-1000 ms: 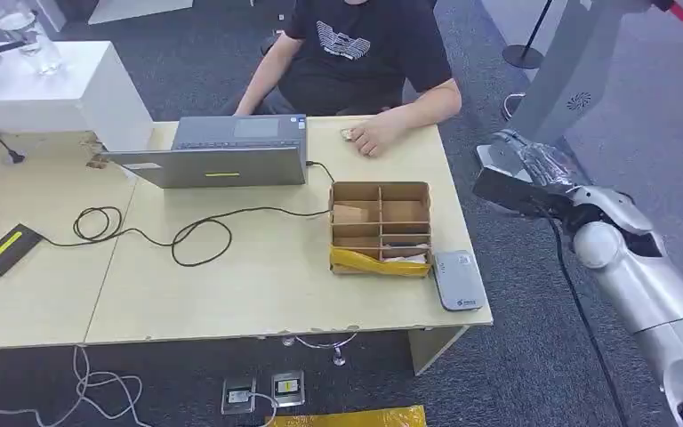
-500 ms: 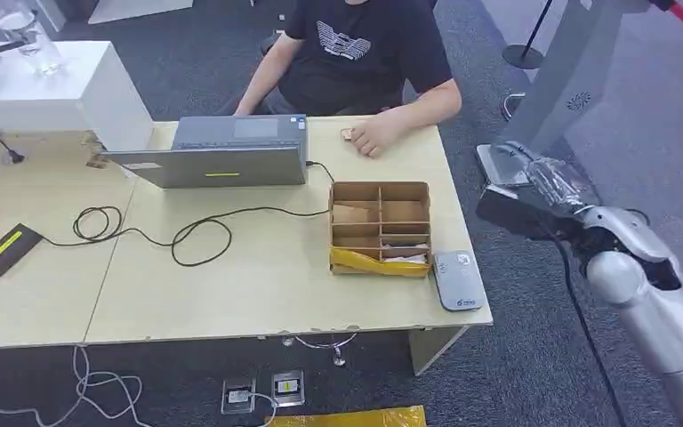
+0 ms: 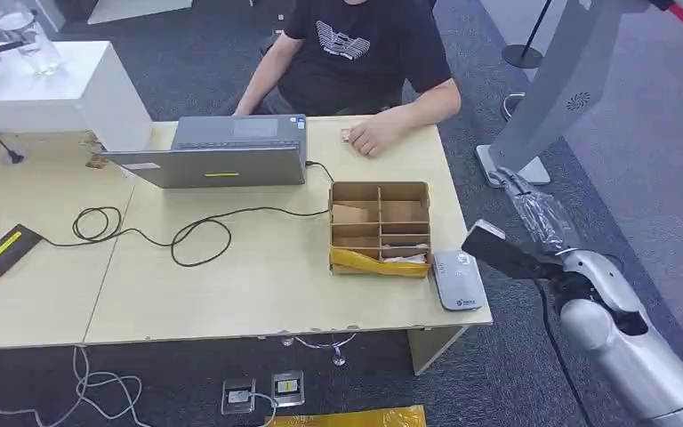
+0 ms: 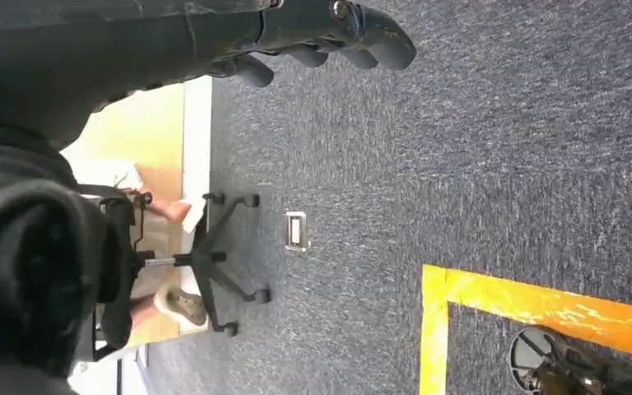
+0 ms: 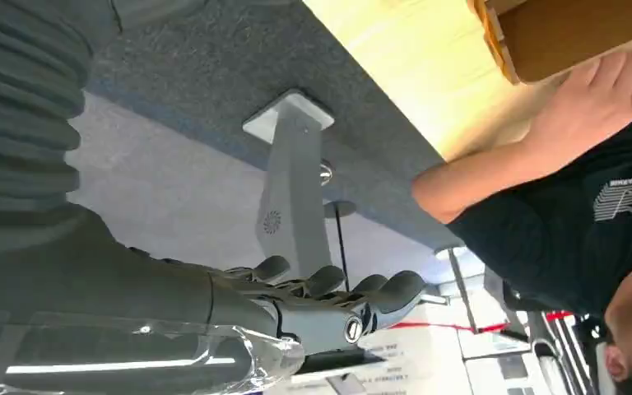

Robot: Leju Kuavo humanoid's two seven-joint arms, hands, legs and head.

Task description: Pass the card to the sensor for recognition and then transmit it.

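In the head view we see the right hand (image 3: 509, 256) at the lower right of the frame, just beside the grey sensor (image 3: 458, 279) on the table's (image 3: 258, 285) right corner, and the partitioned cardboard box (image 3: 381, 228) stands left of the sensor; we cannot make out the card. In the left wrist view the left hand (image 4: 321, 37) lies along the top edge over grey carpet, fingers loosely curled, holding nothing. In the right wrist view the right hand's fingers (image 5: 329, 284) are extended side by side, slightly bent, near the frame's bottom; we cannot tell whether a card lies beneath them.
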